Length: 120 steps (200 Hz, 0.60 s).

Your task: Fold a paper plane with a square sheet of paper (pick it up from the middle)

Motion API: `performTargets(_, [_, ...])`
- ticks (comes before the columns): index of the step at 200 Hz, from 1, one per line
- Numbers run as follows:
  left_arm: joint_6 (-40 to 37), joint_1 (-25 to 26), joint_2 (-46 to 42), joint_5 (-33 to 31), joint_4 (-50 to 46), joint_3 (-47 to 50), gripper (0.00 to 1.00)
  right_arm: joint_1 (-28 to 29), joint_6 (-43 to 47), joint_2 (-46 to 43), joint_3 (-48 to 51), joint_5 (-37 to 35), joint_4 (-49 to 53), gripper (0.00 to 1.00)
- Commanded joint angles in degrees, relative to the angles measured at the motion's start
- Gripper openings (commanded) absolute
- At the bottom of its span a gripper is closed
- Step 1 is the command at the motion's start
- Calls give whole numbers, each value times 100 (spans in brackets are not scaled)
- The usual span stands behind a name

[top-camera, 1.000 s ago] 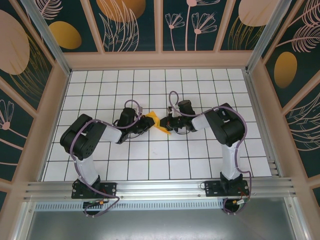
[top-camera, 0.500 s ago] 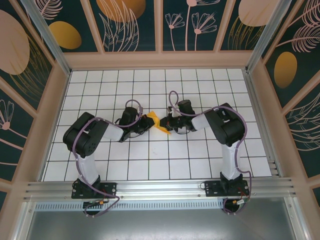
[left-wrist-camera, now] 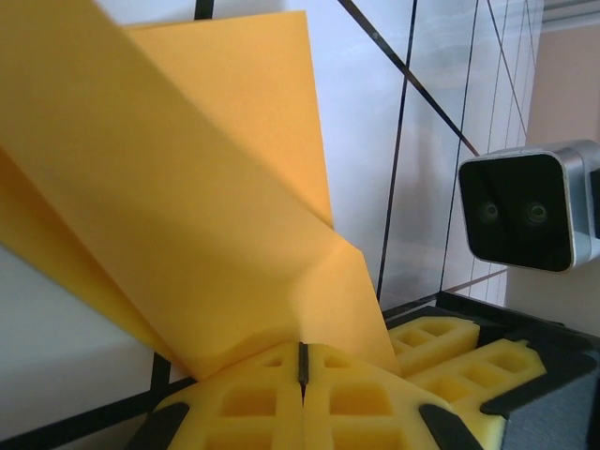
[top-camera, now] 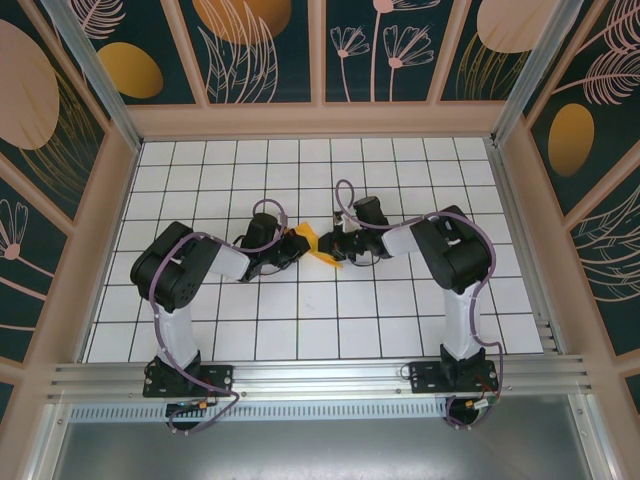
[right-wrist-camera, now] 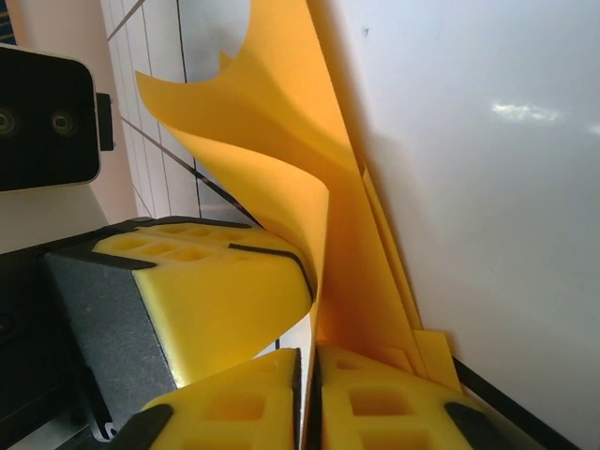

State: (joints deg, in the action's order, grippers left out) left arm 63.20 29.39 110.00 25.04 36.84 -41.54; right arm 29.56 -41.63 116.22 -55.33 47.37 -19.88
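The square sheet of paper [top-camera: 318, 245] is a small creased orange shape held just above the white tiles at mid-table. My left gripper [top-camera: 293, 243] meets it from the left, my right gripper [top-camera: 335, 245] from the right. In the left wrist view the yellow pads [left-wrist-camera: 253, 398] are pressed together on the folded paper [left-wrist-camera: 187, 206] at the left gripper [left-wrist-camera: 302, 349]. In the right wrist view the right gripper [right-wrist-camera: 307, 361] has a layered edge of the paper [right-wrist-camera: 352, 234] between its slightly open pads. A curled flap bends over the left gripper's finger [right-wrist-camera: 216, 291].
White tiled floor [top-camera: 330, 330] lies all round the two grippers. Wooden walls with dark leaf panels [top-camera: 260, 40] enclose it on three sides. An aluminium rail [top-camera: 320, 380] runs along the near edge. The right wrist's camera [left-wrist-camera: 525, 206] sits close to the left gripper.
The left arm's elbow has swung to the right, toward the centre. Both grippers have stayed at the paper, and the paper has barely shifted.
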Motion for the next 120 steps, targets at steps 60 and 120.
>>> performTargets(60, [-80, 23, 309, -280, -536, -169, 2, -38, 1331, -634, -136, -202, 1270, 26])
performTargets(120, [-166, 23, 317, -245, -693, -303, 2, 23, 2543, -719, -145, -884, 1968, 21])
